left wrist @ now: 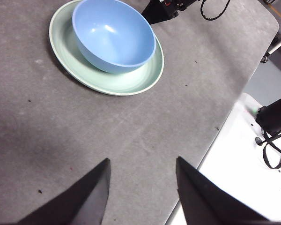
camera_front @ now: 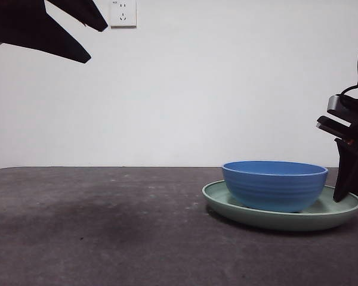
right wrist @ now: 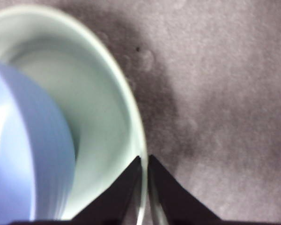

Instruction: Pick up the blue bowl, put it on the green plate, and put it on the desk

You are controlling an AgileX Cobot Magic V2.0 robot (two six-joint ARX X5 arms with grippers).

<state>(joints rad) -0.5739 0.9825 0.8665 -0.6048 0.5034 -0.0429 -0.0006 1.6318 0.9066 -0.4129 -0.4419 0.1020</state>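
The blue bowl (camera_front: 274, 185) sits inside the green plate (camera_front: 340, 213), which rests on the desk (camera_front: 107, 226) at the right. My right gripper (camera_front: 346, 192) stands at the plate's right rim. In the right wrist view its jaws (right wrist: 145, 161) are pinched on the plate's rim (right wrist: 131, 112), with the bowl (right wrist: 23, 154) beside them. My left gripper (left wrist: 143, 164) is open and empty, high above the desk and well away from the bowl (left wrist: 113, 35) and the plate (left wrist: 126, 84). It shows at the top left of the front view (camera_front: 95, 43).
A wall socket (camera_front: 123, 13) is on the white back wall. The desk's edge (left wrist: 225, 122) runs near a white surface with cables in the left wrist view. The right arm's dark body (left wrist: 159, 10) shows behind the plate.
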